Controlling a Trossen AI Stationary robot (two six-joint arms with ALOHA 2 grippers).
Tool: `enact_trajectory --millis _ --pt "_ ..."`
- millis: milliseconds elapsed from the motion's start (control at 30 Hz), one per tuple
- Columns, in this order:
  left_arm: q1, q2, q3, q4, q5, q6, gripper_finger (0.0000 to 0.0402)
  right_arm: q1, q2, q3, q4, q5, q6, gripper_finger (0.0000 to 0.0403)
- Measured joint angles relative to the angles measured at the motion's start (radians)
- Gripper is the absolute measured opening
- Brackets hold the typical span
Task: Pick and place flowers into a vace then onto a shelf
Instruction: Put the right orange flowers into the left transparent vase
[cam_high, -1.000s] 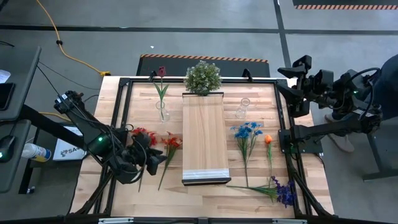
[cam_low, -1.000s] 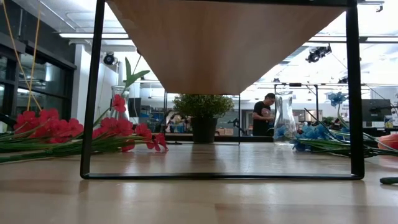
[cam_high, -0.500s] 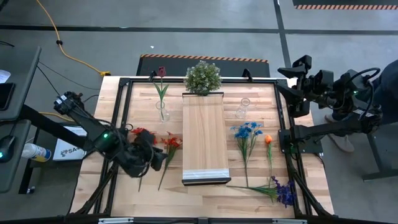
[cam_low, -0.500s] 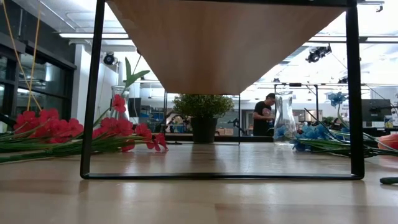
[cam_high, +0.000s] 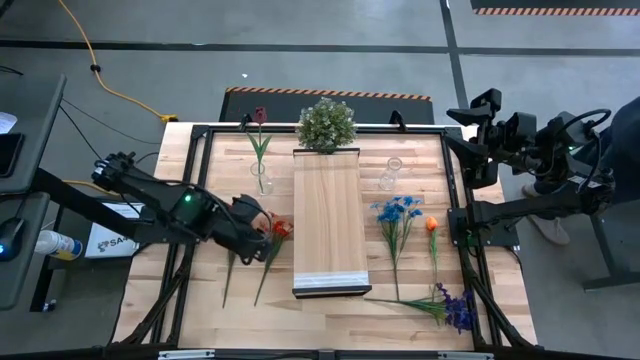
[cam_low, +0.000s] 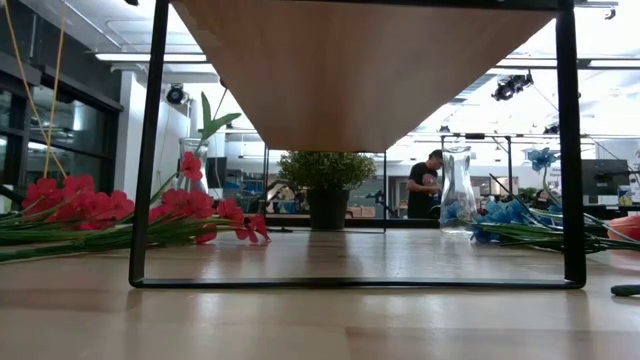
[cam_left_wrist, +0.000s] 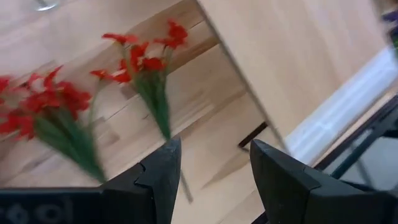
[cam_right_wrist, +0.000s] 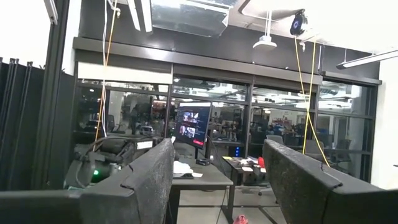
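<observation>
My left gripper (cam_high: 262, 226) hangs over the red flowers (cam_high: 276, 230) lying just left of the shelf (cam_high: 327, 222), fingers apart and empty; blue, orange and purple blooms lie on the table to the shelf's right; my right gripper (cam_high: 478, 108) waits beyond the shelf's far right corner, fingers apart, holding nothing.

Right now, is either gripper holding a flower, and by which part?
Nothing is held. The left gripper hangs open over the red flowers; the right gripper is open and parked off the table.
</observation>
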Motion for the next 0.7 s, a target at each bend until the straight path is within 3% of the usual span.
enact_trajectory --millis 367,700 --pt "-0.004 0.164 0.172 -0.145 0.112 -0.018 0.0225 0.000 0.000 0.000 0.000 -0.001 0.001 0.0236" --pt "-0.004 0.198 0.182 -0.149 0.129 -0.027 0.0225 0.000 0.000 0.000 -0.001 -0.007 0.007 0.0236"
